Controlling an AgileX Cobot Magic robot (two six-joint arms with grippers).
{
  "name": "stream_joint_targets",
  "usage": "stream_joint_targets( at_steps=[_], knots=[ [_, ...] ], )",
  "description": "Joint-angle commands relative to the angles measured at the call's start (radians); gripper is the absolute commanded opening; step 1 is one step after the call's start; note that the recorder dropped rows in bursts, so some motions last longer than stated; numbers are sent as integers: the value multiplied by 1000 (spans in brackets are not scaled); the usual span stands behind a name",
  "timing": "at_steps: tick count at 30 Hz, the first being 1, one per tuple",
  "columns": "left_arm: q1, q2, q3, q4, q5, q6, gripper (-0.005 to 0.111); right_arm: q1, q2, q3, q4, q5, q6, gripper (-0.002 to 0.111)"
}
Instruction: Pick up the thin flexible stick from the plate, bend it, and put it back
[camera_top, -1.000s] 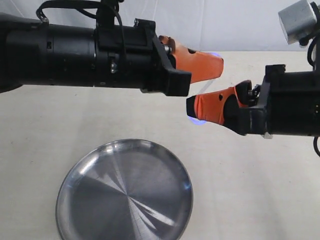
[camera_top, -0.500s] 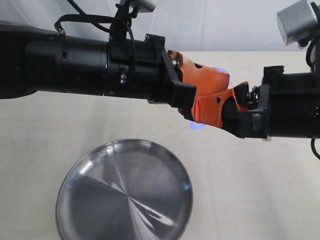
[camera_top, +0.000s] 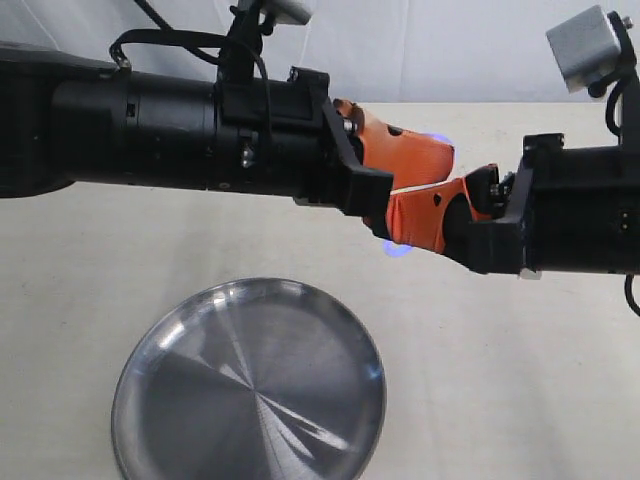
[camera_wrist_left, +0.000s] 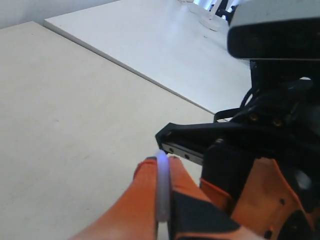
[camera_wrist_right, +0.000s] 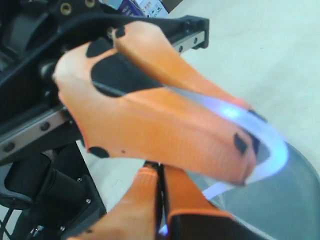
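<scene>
Though only slightly apart a second ago, now cross tip over tip: left hand (camera_top: 438, 150) against right hand (camera_top: 393, 222), hardly shifted over the last half-second. Forces the thin flexible stick (camera_wrist_right: 278, 150) into a tight, bluish arc looping from one hand to the other. Reads as the bend made, with only the return left to do. Pinch shut narrowly, each hand on one end of the stick. Holds it aloft, off the plate (camera_top: 160, 340) lying on the desk (camera_top: 520, 380) below both hands.
</scene>
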Motion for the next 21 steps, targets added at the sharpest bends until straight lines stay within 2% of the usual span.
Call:
stream_joint_targets(
  at_steps=[1,14,21],
  knots=[
    [-4,1,-2,9,-43,7,0,-1,4,-3,4,-43,-1,-1],
    [-4,1,-2,18,-132,5,0,-1,4,-3,-23,-114,19,-1],
    [-4,-4,-2,98,-194,-26,0,-1,4,-3,-84,-217,80,-1]
  ],
)
